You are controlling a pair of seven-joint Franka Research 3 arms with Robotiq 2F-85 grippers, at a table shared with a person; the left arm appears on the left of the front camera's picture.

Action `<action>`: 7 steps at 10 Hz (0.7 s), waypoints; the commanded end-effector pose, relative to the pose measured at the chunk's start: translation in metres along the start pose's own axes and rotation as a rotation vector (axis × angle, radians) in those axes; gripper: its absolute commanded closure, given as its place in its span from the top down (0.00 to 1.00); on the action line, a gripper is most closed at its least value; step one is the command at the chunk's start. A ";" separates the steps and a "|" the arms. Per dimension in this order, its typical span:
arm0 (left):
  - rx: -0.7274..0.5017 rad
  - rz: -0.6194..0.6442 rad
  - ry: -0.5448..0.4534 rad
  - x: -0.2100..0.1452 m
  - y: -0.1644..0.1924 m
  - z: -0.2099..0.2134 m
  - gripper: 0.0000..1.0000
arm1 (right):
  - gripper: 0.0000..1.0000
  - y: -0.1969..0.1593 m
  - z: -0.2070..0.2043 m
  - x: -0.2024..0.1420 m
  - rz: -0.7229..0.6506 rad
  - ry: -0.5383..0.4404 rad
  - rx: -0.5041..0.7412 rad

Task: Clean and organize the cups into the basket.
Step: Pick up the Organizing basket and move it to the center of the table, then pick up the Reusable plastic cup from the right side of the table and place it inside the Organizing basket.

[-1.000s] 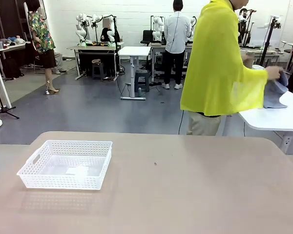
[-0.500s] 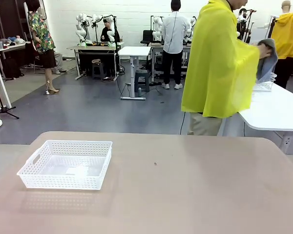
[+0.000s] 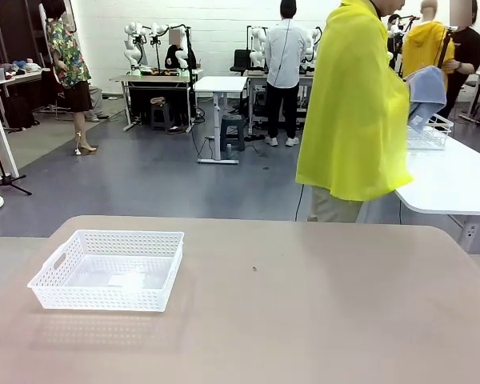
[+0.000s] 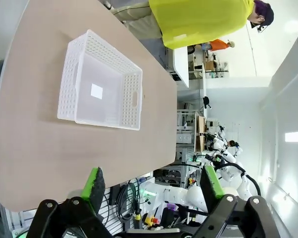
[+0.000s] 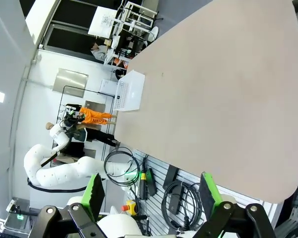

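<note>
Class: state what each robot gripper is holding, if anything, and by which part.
Nothing is held. The left gripper and the right gripper both stand open, with nothing between their fingers.

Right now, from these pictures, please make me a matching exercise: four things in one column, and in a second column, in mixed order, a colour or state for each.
Column 1
1. basket
2. left gripper
3. person's cape
4. table

Column 2
a. yellow
b. pale brown, flat
c. open, nothing between its fingers
d. white, lattice walls, on the robot's left part of the table

Pairs: 1-d, 2-c, 3-a, 4-b
</note>
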State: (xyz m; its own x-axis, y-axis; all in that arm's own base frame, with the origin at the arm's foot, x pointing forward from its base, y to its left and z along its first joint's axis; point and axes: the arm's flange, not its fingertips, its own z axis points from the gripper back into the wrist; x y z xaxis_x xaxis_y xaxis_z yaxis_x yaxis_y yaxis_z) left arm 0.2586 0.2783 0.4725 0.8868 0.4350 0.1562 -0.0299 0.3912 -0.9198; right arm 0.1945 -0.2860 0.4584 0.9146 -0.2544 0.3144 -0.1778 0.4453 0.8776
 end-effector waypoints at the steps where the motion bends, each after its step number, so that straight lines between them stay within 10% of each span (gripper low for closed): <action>1: 0.000 0.025 0.005 0.000 0.002 -0.004 1.00 | 1.00 0.000 -0.005 0.005 -0.004 0.004 0.000; 7: 0.000 0.025 0.005 0.000 0.002 -0.004 1.00 | 1.00 0.000 -0.005 0.005 -0.004 0.004 0.000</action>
State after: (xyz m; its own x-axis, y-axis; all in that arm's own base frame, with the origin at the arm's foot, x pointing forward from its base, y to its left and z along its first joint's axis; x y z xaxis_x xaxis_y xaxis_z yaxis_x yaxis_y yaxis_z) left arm 0.2619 0.2763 0.4679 0.8917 0.4299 0.1416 -0.0408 0.3880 -0.9207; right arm 0.2002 -0.2818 0.4589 0.9207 -0.2371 0.3099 -0.1796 0.4477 0.8760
